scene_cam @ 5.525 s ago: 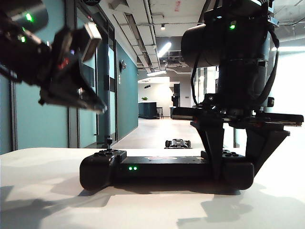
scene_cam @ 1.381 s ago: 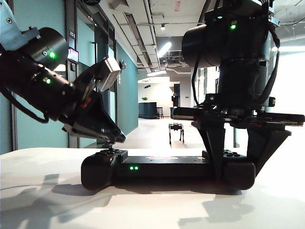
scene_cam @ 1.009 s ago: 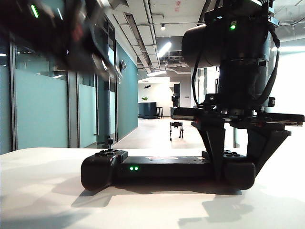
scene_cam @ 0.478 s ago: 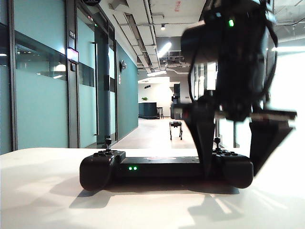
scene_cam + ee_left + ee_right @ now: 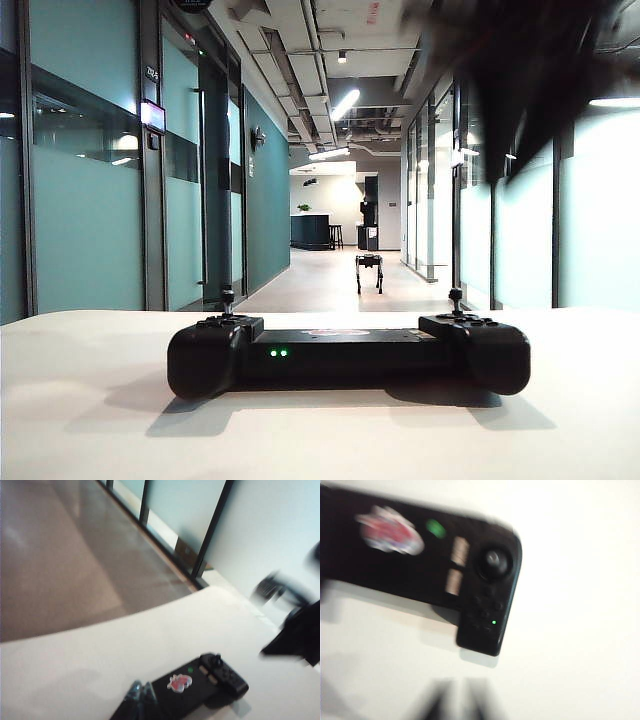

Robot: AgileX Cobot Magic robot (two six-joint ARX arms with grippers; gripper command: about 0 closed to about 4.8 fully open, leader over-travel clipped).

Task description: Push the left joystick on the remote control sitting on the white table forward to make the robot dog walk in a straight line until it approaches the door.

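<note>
The black remote control (image 5: 345, 355) lies flat on the white table (image 5: 80, 400), green lights on. Its left joystick (image 5: 228, 296) stands upright and untouched. The robot dog (image 5: 369, 271) stands on its legs far down the corridor. My right gripper (image 5: 505, 130) is a dark blur high above the remote's right end. In the right wrist view it (image 5: 460, 700) hangs shut, clear of the remote control (image 5: 420, 560). My left gripper (image 5: 142, 692) is shut, above the remote control (image 5: 200, 685), whose left end is hidden there. The exterior view does not show it.
Teal glass walls and doors (image 5: 215, 180) line the left of the corridor, and glass panels (image 5: 500, 230) line the right. A counter (image 5: 312, 230) stands at the far end. The right stick (image 5: 456, 297) is upright.
The left arm swung up out of the exterior view. The right gripper lifted off the remote's right end and closed. The dog rose from lying and has stood still for the last second.
</note>
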